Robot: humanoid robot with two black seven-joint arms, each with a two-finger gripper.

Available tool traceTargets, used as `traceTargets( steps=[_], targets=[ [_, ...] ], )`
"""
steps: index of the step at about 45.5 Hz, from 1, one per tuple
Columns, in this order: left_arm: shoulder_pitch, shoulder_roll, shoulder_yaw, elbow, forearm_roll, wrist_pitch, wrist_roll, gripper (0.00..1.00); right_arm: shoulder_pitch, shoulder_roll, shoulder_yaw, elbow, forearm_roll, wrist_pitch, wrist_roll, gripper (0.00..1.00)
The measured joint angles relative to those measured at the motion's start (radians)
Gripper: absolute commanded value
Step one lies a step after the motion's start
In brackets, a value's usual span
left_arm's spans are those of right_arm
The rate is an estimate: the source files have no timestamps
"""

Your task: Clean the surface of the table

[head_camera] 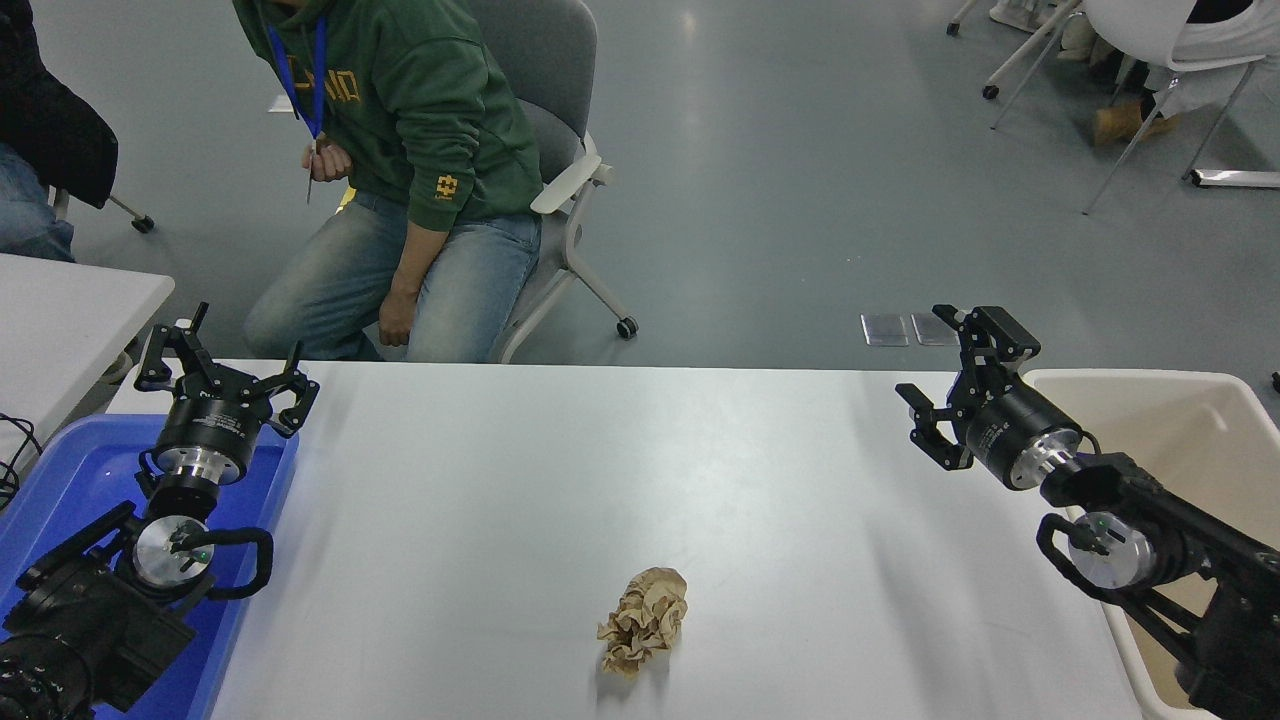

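Observation:
The table surface point(640, 470) is a wide white tabletop filling the middle of the head view. A crumpled brown paper ball point(645, 620) lies on it near the front edge, about centre. My right gripper point(950, 375) is open and empty, raised over the table's right end, well to the right of and beyond the paper. My left gripper point(225, 365) is open and empty, parked at the lower left over the blue tray.
A blue plastic tray point(60, 480) sits at the table's left end. A cream bin point(1200, 420) stands beside the right end. A smaller white table point(70, 310) is at the far left. A person in a green hoodie point(420, 110) sits on a chair beyond the far edge.

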Motion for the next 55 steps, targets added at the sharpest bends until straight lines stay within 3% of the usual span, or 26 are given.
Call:
traceTargets(
  steps=[16, 30, 45, 55],
  targets=[
    [0.000, 0.000, 0.000, 0.000, 0.000, 0.000, 0.000, 1.00, 0.107, -0.079, -0.172, 0.204, 0.007, 0.039, -0.217, 1.00],
    [0.000, 0.000, 0.000, 0.000, 0.000, 0.000, 0.000, 1.00, 0.134, -0.078, -0.254, 0.300, 0.014, 0.078, -0.333, 1.00],
    [0.000, 0.000, 0.000, 0.000, 0.000, 0.000, 0.000, 1.00, 0.042, -0.071, -0.279, 0.375, 0.011, 0.082, -0.390, 1.00],
    [0.000, 0.000, 0.000, 0.000, 0.000, 0.000, 0.000, 1.00, -0.018, 0.002, -0.275, 0.375, 0.002, 0.042, -0.401, 1.00]
  ],
)
